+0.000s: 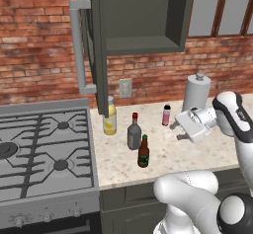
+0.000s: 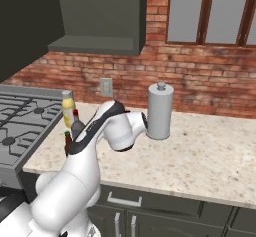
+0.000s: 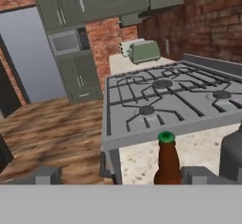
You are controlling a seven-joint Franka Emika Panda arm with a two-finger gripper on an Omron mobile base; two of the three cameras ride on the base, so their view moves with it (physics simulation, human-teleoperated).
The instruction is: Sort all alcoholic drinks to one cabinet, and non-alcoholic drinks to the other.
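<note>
Four bottles stand on the speckled counter (image 1: 163,154) right of the stove. The tall yellow bottle (image 1: 109,117) is at the back left and the small pink bottle (image 1: 166,115) at the back right. The grey red-capped bottle (image 1: 134,133) is in the middle, with the brown beer bottle (image 1: 144,152) in front of it. My gripper (image 1: 177,125) hovers open to the right of them, just beside the pink bottle, holding nothing. In the hand view the beer bottle (image 3: 166,161) stands ahead, nearer the right fingertip (image 3: 198,175). The wall cabinet (image 1: 143,40) above is open and empty. The other cabinet is beyond the stove in the hand view.
A tall grey canister (image 1: 196,92) stands against the brick wall behind my hand. The gas stove (image 1: 44,149) borders the counter's left side. The open cabinet door with its pale bar handle (image 1: 76,45) juts out above the yellow bottle. A toaster (image 3: 144,51) sits beyond the stove.
</note>
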